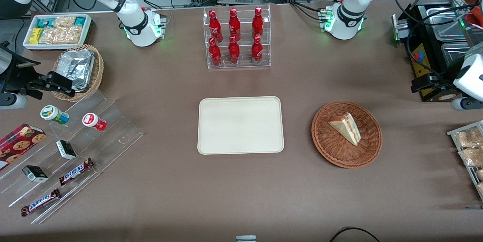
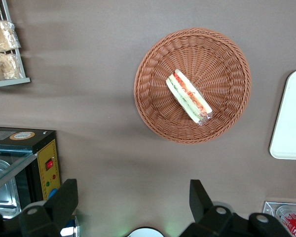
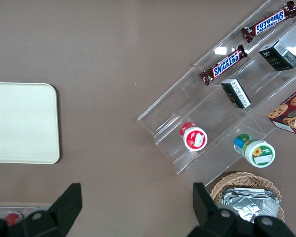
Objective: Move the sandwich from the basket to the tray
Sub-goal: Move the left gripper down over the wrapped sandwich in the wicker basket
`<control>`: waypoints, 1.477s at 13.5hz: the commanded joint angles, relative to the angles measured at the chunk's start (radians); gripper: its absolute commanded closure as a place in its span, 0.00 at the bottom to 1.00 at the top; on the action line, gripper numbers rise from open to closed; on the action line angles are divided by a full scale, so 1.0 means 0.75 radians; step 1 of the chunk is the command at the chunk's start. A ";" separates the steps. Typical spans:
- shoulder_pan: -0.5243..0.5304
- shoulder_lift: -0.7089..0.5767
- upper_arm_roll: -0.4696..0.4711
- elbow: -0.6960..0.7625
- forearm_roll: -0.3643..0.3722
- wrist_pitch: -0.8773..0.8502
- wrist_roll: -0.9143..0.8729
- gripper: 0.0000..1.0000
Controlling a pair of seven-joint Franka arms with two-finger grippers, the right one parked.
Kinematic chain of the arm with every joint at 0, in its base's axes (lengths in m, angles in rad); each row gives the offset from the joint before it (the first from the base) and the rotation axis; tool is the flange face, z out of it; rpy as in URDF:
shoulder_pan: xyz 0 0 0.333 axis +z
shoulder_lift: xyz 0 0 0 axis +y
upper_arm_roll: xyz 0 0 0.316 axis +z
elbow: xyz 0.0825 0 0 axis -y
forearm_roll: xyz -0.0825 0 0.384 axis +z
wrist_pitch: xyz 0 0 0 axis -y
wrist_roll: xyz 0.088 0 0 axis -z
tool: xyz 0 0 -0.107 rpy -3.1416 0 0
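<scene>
Snickers bars (image 1: 40,201), wrappers legibly printed, seen lowest on clear stepped stand (image 1: 113,136), toward parked arm's end of table, well apart from gripper (image 2: 133,200). Cookie box (image 1: 19,141) and two capped cups noted on same stand; no other writing readable. Red bottles (image 1: 234,36) ranked in clear rack. Gripper held spread wide, nothing grasped or touched, raised above bare table near basket (image 2: 192,85). Sandwich (image 2: 188,96) lying inside basket, filling stripe showing. Tray (image 1: 240,125) set beside basket, farther from gripper.
</scene>
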 commanded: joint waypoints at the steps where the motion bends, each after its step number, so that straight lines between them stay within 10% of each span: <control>1: -0.005 -0.001 0.002 0.015 -0.020 -0.014 0.009 0.00; 7: -0.005 0.101 0.002 0.007 -0.010 0.045 -0.048 0.00; 20: -0.163 0.341 0.000 -0.196 -0.149 0.525 -1.062 0.00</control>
